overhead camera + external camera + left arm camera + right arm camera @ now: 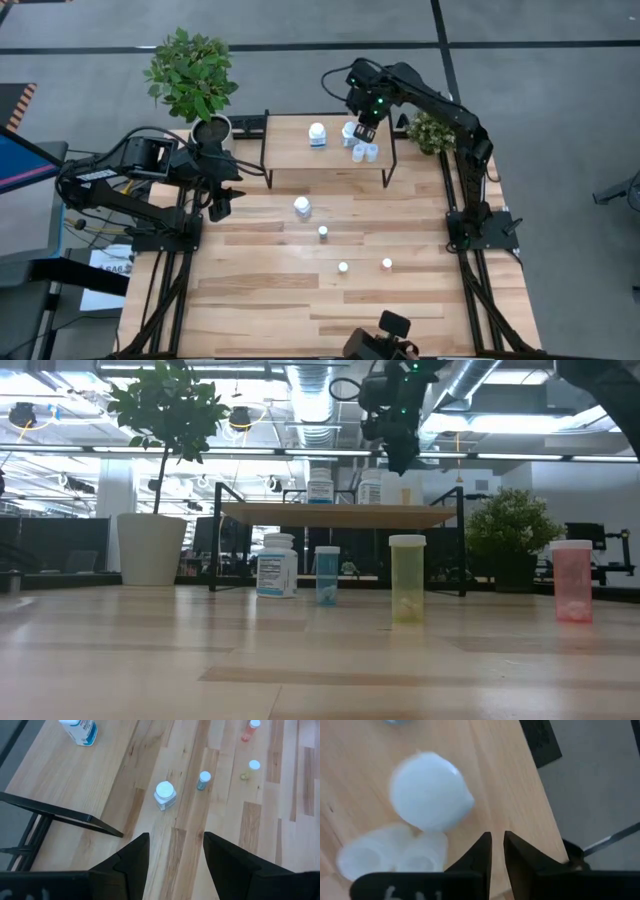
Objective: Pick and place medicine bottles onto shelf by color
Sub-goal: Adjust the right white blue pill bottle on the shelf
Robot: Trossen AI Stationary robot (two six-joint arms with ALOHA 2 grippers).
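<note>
The shelf (300,150) stands at the table's far middle. On it are two white bottles (318,134) (349,131) and two small pale-blue ones (365,152). On the table stand a white bottle (302,208), a pale-blue one (323,233), a yellowish one (343,267) and an orange one (387,264). My right gripper (497,850) hovers over the shelf's right end beside the white bottle (430,790), empty, with its fingers closed to a thin slit. My left gripper (175,845) is open and empty above the table, left of the standing white bottle (165,795).
A tall plant in a white pot (210,130) stands at the shelf's left end. A small green plant (432,132) stands at its right end. The shelf's black legs (60,812) lie close to my left gripper. A camera mount (385,335) sits at the near edge.
</note>
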